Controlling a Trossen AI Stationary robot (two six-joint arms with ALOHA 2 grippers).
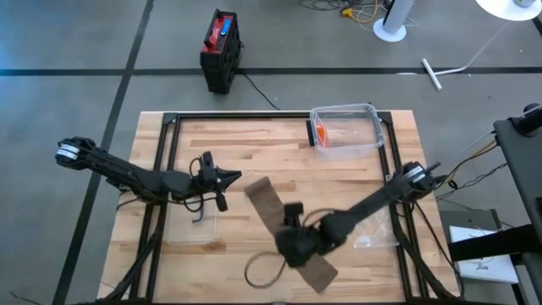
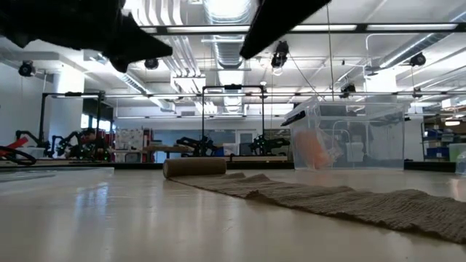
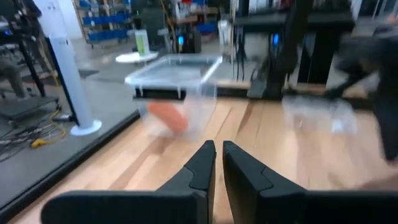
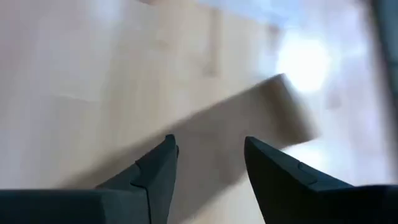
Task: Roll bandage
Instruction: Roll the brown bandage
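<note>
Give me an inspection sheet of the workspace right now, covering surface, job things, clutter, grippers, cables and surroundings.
Surface: wooden table, light butcher-block, inside a dark frame.
Job's things: brown bandage laid out flat in a diagonal strip, its far end partly rolled, as the low view shows.
Clutter: clear bin with an orange item inside at the far edge; a clear lid near the left arm.
Grippers: left gripper shut, off the bandage, beside its rolled end. Right gripper open, above the bandage's near part.
Cables: a cable loop in the air by the right gripper; more wires on the floor.
Surroundings: concrete floor, a black and red box, a white stand base.
</note>
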